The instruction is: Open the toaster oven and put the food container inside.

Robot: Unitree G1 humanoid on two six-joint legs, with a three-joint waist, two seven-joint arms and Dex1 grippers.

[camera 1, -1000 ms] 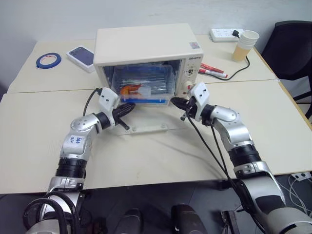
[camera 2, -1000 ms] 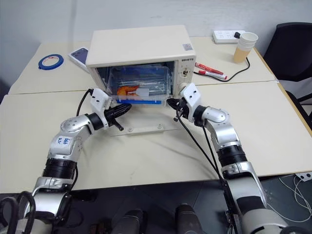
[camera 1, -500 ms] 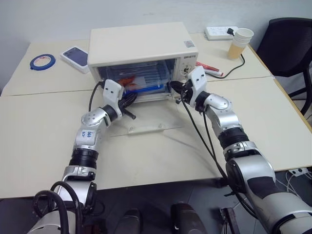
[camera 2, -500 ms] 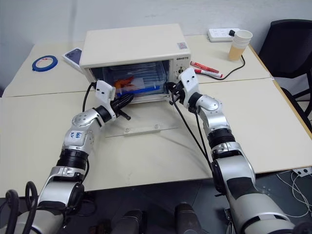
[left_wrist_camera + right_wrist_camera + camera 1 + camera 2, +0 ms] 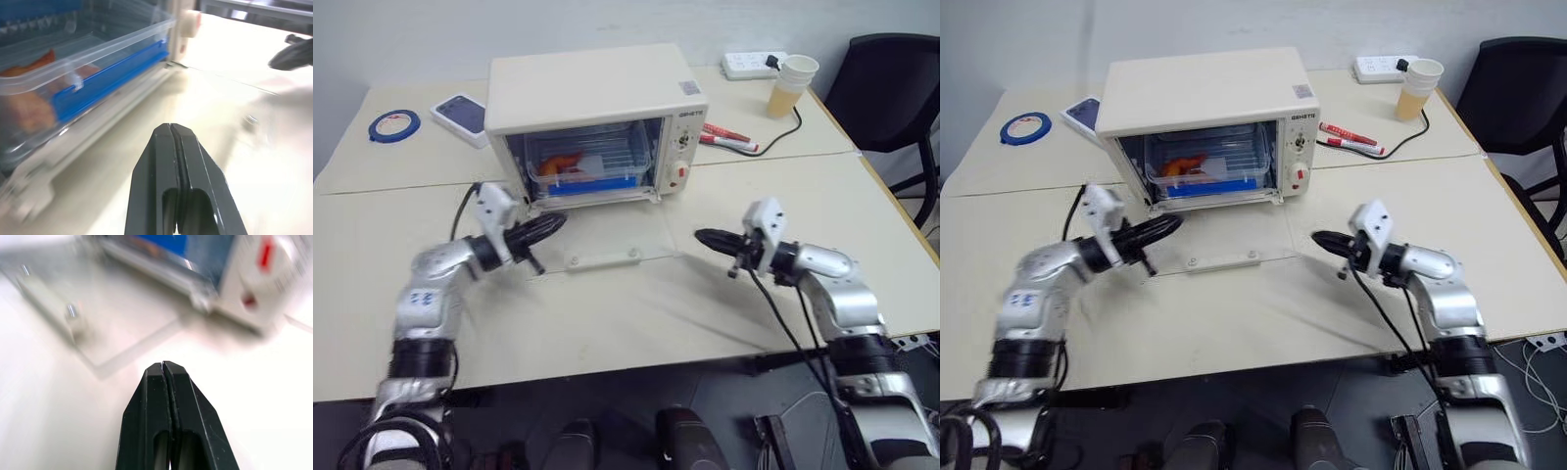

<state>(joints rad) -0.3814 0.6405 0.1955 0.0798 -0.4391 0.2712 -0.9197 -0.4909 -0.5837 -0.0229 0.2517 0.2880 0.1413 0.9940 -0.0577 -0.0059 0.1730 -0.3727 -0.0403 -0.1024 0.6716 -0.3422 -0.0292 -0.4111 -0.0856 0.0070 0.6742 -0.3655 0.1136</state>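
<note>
inside the oven (image 5: 592,93) i see the container (image 5: 579,166), door (image 5: 607,235) folded down; my left gripper (image 5: 551,224) and right gripper (image 5: 703,236) are pressed together, empty, flanking the door.

The cream table (image 5: 607,304) carried the toaster oven (image 5: 592,93). Left of the oven lay a phone box (image 5: 460,116) and blue tape roll (image 5: 393,124); right of it, red markers (image 5: 729,140), a paper cup (image 5: 789,83) and a power strip (image 5: 749,65).

Cream counter (image 5: 607,323) of joined tabletops against a pale wall (image 5: 558,24), black office chair (image 5: 891,88) alongside.
</note>
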